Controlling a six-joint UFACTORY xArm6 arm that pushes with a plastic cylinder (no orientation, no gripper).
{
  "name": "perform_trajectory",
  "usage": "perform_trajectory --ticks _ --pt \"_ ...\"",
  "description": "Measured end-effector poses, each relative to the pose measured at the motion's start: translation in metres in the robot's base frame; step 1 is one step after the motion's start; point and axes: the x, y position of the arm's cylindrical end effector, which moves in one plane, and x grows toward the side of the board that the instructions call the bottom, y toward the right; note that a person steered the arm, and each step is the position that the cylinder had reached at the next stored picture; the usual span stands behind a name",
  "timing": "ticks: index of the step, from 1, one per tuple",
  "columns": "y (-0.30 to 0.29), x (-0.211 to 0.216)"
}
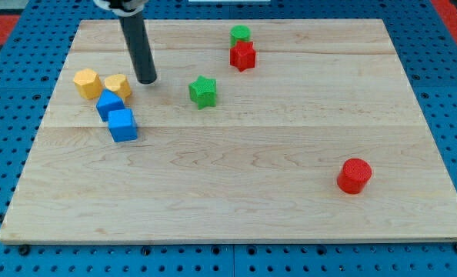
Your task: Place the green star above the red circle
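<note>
Nearest the view's bottom, the red plastic circle block sits well apart from the green plastic star block, and my bare-rod tip, gripperless, just beside the yellow block, risks glancing the star off-line toward the red star.

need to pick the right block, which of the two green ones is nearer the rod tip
The green star, alone mid-board to the right of my tip. The other green block sits farther off at the view's top, touching the red star.

Wooden board, two yellow blocks, two blue blocks — green block touching red star
</note>
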Motion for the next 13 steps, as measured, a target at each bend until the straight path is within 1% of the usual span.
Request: perform_trajectory --ticks 1,2,3,4,5,6,7,8,9,10,11,13 --pt "0.072 0.042" --pt "0.175 0.042" --pt "0.187 0.049" --pt "0.201 0.029" --pt "0.246 0.053" --pt "0.258 0.087" --pt "0.256 0.114" --pt "0.201 0.102" --pt "0.195 0.146" --pt "0.212 0.149" --pt "0.223 0.137" --pt "0.242 0.137"
